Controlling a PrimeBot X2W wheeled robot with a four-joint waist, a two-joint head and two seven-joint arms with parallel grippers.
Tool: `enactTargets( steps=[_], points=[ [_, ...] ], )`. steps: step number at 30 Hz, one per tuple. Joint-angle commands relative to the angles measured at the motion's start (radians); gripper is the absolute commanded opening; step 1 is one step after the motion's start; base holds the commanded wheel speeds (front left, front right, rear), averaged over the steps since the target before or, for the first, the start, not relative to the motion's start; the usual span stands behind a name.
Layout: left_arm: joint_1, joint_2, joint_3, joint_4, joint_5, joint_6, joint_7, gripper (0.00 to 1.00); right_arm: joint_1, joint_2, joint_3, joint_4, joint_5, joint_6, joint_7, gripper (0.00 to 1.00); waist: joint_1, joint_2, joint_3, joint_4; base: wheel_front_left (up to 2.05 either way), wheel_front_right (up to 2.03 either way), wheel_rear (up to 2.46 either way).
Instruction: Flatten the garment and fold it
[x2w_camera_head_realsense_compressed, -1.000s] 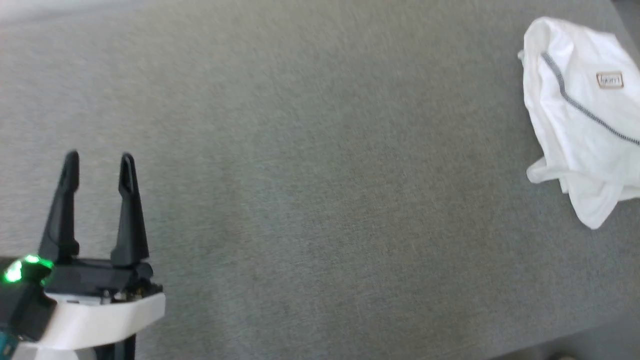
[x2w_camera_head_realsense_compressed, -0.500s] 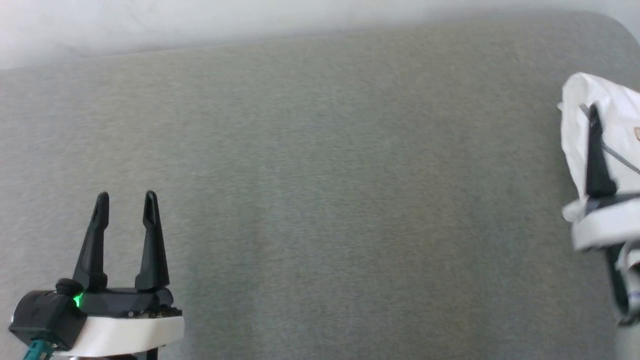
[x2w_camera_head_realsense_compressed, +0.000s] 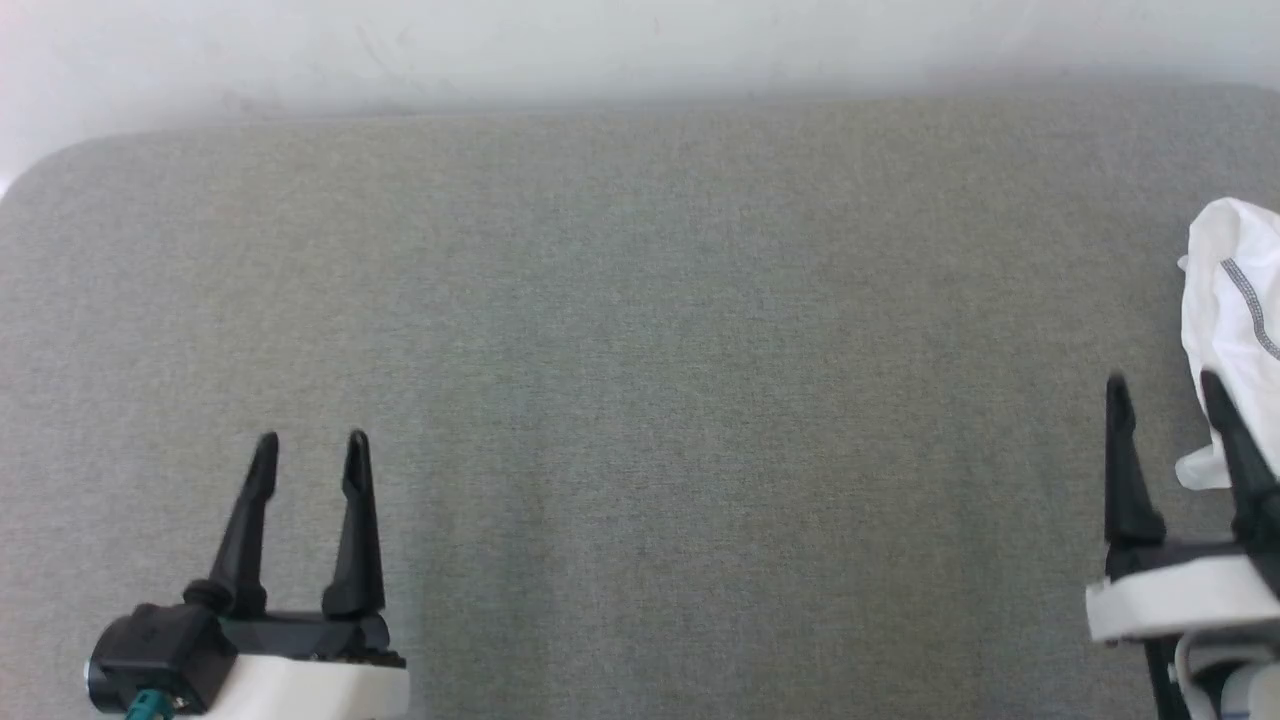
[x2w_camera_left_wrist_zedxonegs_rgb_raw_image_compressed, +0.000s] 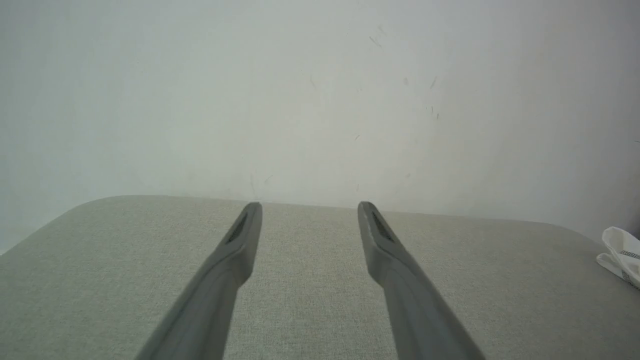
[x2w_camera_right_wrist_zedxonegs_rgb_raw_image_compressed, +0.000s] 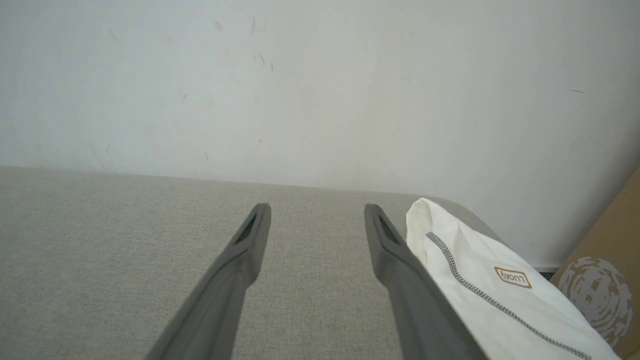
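Barely begun, I judged: the garment lay bunched at the counter's right edge, unflattened; the left gripper and right gripper hovered, jaws released, empty.

Looking down on grey fabric table, rounded far-left corner, white wall past the far edge. Left gripper by the near edge, left side: fingers apart, pointing at far edge, nothing between. Right gripper near the right edge, fingers apart too, gap empty. White shirt bunched at the right edge, cut off by frame, grey stitched seam showing. Outer right finger overlapping shirt's lower fold; contact unclear.
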Motion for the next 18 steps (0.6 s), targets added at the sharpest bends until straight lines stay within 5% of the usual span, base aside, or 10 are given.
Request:
enactTargets(
  steps=[1,17,18],
  points=[
    [0.017,-0.007,-0.004,0.012,0.003,-0.009,-0.005,1.0,0.023,0.003,-0.002,0.023,0.014,-0.002,-0.022,1.0,0.0,-0.0001,-0.012,0.009,0.0,0.0,0.0],
    [0.042,-0.013,-0.006,0.064,-0.014,-0.008,-0.005,1.0,0.036,0.003,0.02,0.123,0.022,-0.002,-0.079,1.0,0.0,-0.0001,-0.035,0.019,0.0,0.0,0.0],
    [0.031,-0.008,-0.004,0.062,-0.009,0.0,0.001,0.0,0.046,0.0,0.019,0.122,0.023,0.0,-0.072,0.0,0.0,-0.0001,-0.035,0.019,0.0,0.0,0.0]
  ],
)
